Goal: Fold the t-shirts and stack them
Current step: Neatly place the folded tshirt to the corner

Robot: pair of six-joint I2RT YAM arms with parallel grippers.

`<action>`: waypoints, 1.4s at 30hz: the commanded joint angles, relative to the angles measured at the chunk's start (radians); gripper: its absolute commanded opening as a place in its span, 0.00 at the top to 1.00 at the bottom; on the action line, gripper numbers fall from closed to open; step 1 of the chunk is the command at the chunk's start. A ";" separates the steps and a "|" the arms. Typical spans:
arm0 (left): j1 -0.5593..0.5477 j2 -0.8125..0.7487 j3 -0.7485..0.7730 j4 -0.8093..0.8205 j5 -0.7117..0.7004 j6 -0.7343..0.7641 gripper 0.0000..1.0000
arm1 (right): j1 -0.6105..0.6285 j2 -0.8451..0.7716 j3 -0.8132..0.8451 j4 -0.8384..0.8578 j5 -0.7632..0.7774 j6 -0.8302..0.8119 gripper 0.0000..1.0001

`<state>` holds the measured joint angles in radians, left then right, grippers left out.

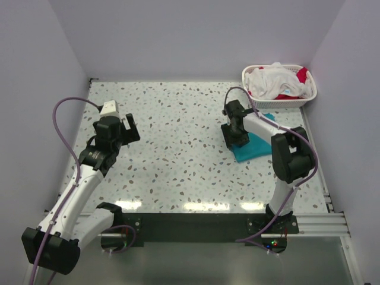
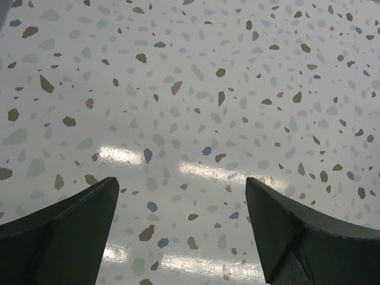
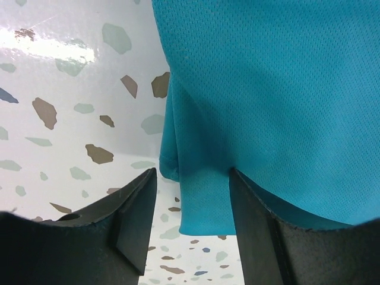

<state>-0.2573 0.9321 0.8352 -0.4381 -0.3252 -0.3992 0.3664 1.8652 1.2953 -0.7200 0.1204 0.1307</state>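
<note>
Right end effector [image 3: 193, 178] open and empty, astride edge of teal t-shirt [image 3: 273, 101]

Table [image 1: 178, 154]: flat, glossy white top speckled with brown, grey-green and blue chips. A black rail [image 1: 196, 222] runs along the near edge.

Item 1, right side: one teal t-shirt [image 1: 252, 151] of fine mesh weave, folded and lying flat, its edge doubled over on the bare top.

Item 2, far right corner: one white lattice basket [image 1: 297, 101], upright, near the shirt's far end. Contact between them cannot be told.
</note>
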 commanded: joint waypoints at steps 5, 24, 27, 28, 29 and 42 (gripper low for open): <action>0.003 0.004 -0.007 0.047 0.006 0.017 0.07 | 0.011 0.012 0.006 0.039 0.008 0.012 0.49; 0.004 0.004 -0.010 0.044 -0.002 0.020 0.07 | -0.130 0.106 0.039 0.100 0.366 -0.083 1.00; 0.004 0.008 -0.011 0.044 0.000 0.020 0.07 | -0.172 0.112 0.065 0.125 0.389 -0.089 1.00; 0.004 0.011 -0.010 0.044 -0.002 0.020 0.07 | -0.179 0.118 0.082 0.132 0.400 -0.103 1.00; 0.004 0.011 -0.010 0.044 0.002 0.020 0.07 | -0.182 0.126 0.093 0.137 0.403 -0.109 1.00; 0.004 0.034 -0.011 0.045 0.003 0.022 0.07 | -0.184 0.217 0.194 0.166 0.381 -0.171 0.80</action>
<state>-0.2573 0.9592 0.8242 -0.4343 -0.3214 -0.3988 0.1822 2.0880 1.4757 -0.5854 0.5282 -0.0284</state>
